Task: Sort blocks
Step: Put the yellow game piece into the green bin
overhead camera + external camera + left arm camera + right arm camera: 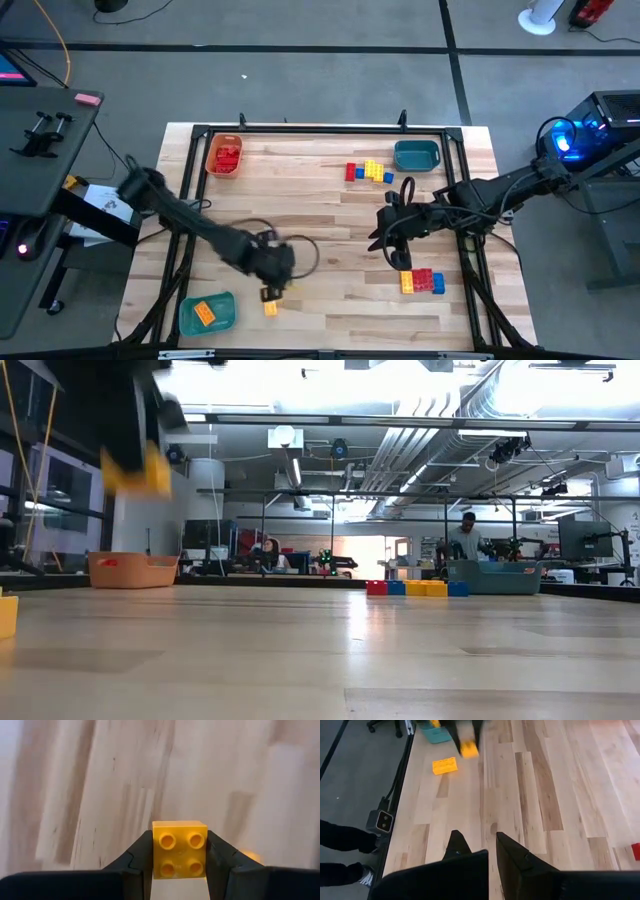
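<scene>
My left gripper (272, 288) hangs over the near-left part of the table, shut on a yellow studded block (179, 855), which also shows in the low view as a yellow block (140, 470). A second yellow block (270, 308) lies on the table just nearer than it. My right gripper (477, 842) is open and hovers over bare wood at the table's middle right (385, 235). A row of red, yellow and blue blocks (370, 172) rests at the far side. Another cluster of blocks (422, 282) lies near the right edge. My left gripper pinches the yellow block by two opposite side walls (156, 854), one finger on each side, with the studded top facing the wrist camera. The fingers come down from above. The block is lifted clear of the table (140, 470).
An orange tray (224, 155) with red blocks sits at the far left. One teal tray (416, 155) stands at the far right, another teal tray (207, 312) holding an orange-yellow block at the near-left corner. People stand in the room behind (465, 535). Bare wood lies mid-table.
</scene>
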Available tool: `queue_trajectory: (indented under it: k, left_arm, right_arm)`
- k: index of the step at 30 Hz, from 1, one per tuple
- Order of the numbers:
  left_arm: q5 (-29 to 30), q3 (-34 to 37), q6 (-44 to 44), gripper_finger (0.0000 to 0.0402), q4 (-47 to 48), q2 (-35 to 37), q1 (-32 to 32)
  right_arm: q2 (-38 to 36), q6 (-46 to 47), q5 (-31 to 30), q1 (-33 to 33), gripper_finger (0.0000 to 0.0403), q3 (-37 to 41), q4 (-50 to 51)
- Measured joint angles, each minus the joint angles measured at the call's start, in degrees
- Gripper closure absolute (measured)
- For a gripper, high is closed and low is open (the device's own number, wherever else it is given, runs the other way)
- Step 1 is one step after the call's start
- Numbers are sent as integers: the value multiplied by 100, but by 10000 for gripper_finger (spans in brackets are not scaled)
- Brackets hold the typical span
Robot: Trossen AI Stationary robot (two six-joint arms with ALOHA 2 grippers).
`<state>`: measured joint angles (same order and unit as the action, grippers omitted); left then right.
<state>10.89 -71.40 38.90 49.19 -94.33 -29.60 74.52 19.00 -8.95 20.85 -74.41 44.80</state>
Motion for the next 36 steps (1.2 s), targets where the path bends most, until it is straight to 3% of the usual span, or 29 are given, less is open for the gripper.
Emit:
queue_trajectory:
  k: [4, 8, 14, 18, 21, 24, 30, 36]
  left_arm:
    - [353, 33, 1270, 306, 462, 902, -564]
    - [404, 44, 2812, 306, 610, 1132, -1561]
    - [-486, 50, 4670, 306, 590, 599, -2959]
    - [-624, 48, 5196, 306, 589, 88, -3507]
    - [-612, 50, 5397, 306, 834, -222, -3561]
    - [-590, 52, 5214, 273, 991, -461, -3470]
    - [-537, 52, 3984, 194, 1016, -524, -3015]
    - [-473, 52, 3065, 173, 1238, -144, -2643]
  right_arm:
    - [0, -2, 2, -36, 403, 0, -11]
    - [0, -81, 2, -36, 403, 0, -12]
    - [0, -141, 4, -36, 403, 0, -26]
    - [0, -151, 2, -36, 403, 0, -37]
    - [0, -145, 4, -36, 403, 0, -51]
    - [0, -105, 4, -36, 403, 0, -65]
    - [0, 44, -61, -36, 403, 0, -434]
    - [0, 294, -166, -68, 403, 0, -1031]
